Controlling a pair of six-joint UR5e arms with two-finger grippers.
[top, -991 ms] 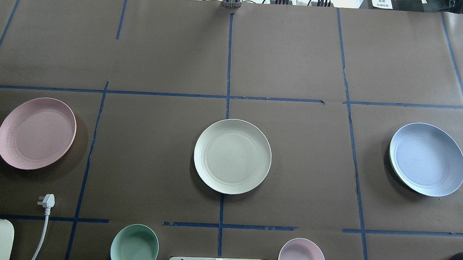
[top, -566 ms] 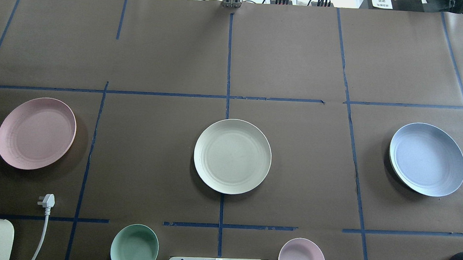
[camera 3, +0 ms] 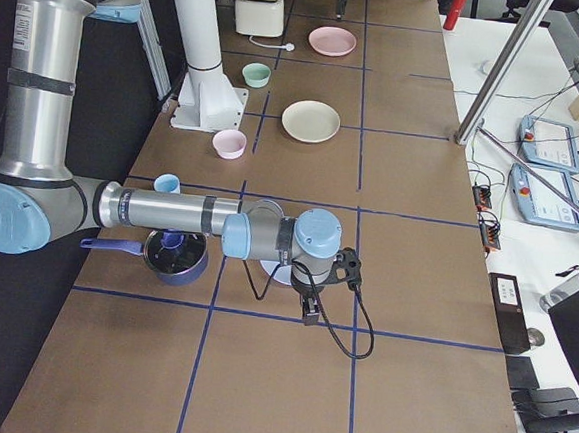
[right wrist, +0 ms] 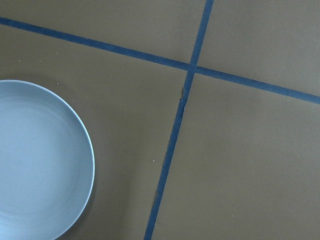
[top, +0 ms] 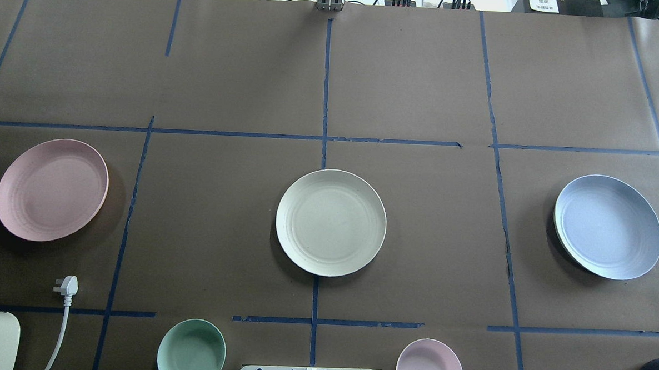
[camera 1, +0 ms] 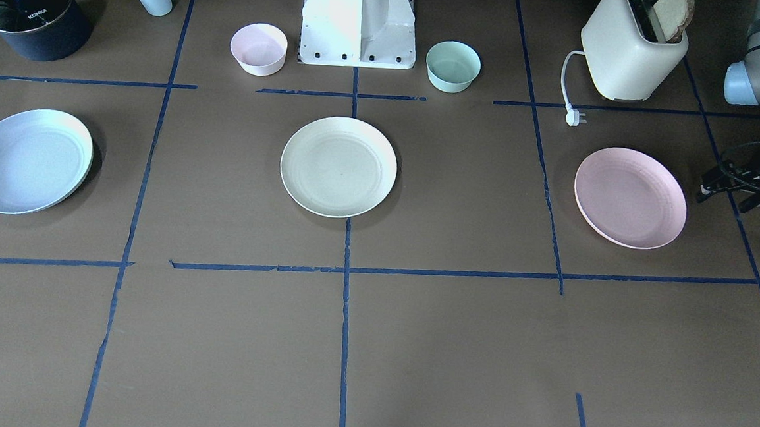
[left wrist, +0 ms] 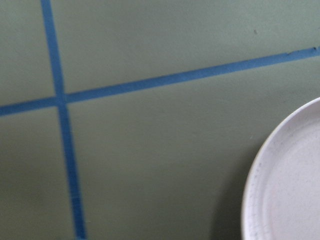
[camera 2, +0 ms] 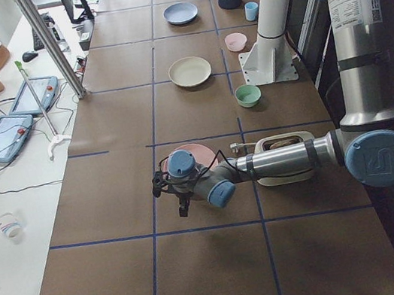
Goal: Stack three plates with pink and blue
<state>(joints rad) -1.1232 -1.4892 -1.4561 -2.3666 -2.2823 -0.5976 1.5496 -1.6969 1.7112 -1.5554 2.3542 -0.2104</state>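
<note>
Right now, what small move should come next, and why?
Probably ease the jaws of the left arm onto the outer rim of the pale pink round matte plate to grip it: they hover just beside it, and it, the cream round plate and the pale blue round plate lie apart, unstacked.

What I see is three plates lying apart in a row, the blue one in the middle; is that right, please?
No: the cream plate is in the middle, the blue plate and pink plate at the ends, all apart; the overhead view shows it.
</note>
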